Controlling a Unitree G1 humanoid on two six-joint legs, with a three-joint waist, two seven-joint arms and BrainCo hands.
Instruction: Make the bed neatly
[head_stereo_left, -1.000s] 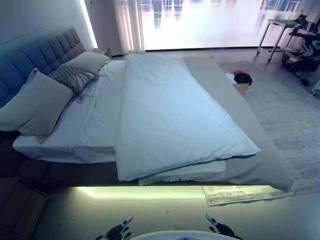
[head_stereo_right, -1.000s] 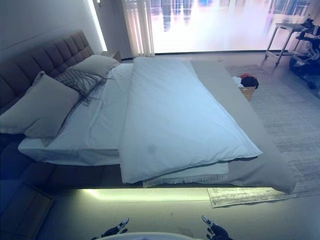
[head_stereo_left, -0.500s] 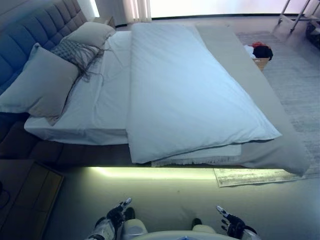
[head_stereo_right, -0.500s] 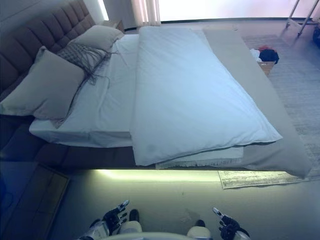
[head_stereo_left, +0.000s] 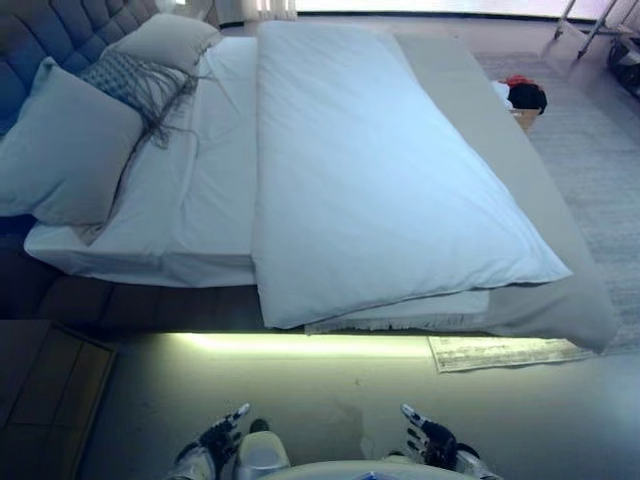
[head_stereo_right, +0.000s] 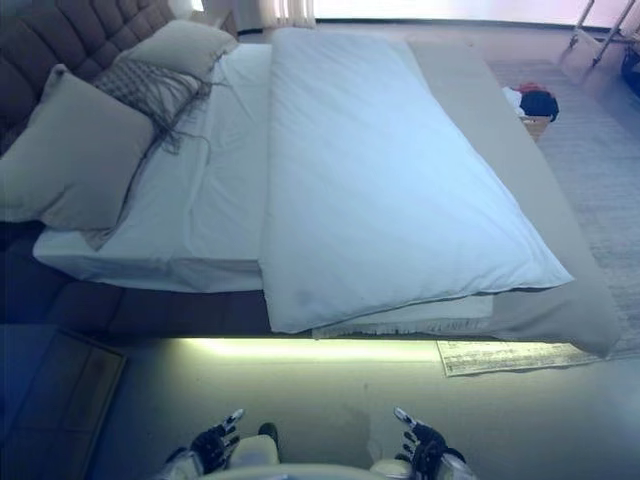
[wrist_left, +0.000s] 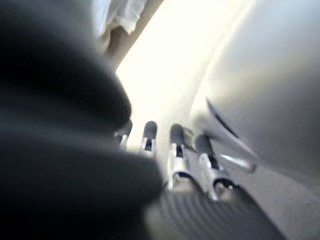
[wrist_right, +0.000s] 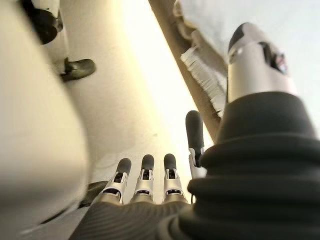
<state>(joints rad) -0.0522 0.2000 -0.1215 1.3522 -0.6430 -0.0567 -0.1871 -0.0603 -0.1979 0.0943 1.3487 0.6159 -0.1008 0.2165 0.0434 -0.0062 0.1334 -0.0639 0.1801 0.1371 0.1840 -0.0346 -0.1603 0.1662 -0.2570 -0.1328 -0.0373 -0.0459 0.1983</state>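
- You are in a bedroom with a grey floor and a pale patterned rug (head_stereo_left: 590, 190) on the robot's right; a lit strip glows under the near side of the low bed with a tufted grey headboard (head_stereo_left: 60, 25).
- The white duvet (head_stereo_left: 380, 190) lies folded over itself along the middle of the mattress, leaving the white fitted sheet (head_stereo_left: 205, 190) bare on the headboard side and a grey-beige blanket (head_stereo_left: 560, 290) bare at the foot.
- A large grey pillow (head_stereo_left: 70, 155), a fringed patterned cushion (head_stereo_left: 135, 80) and a second pale pillow (head_stereo_left: 165, 40) sit by the headboard.
- A small basket with red and dark clothes (head_stereo_left: 520, 98) stands on the rug just beyond the foot.
- Since a second ago the view has tipped downward and closed on the bed; nothing on it has moved. Judgement: you are approaching, and no bedding work has begun.
- Left hand (head_stereo_left: 215, 440) hangs low, well short of the bed, fingers straight, holding nothing.
- Right hand (head_stereo_left: 428, 440) likewise: fingers extended, empty.
- Next, you would likely need to reach the duvet's near edge.
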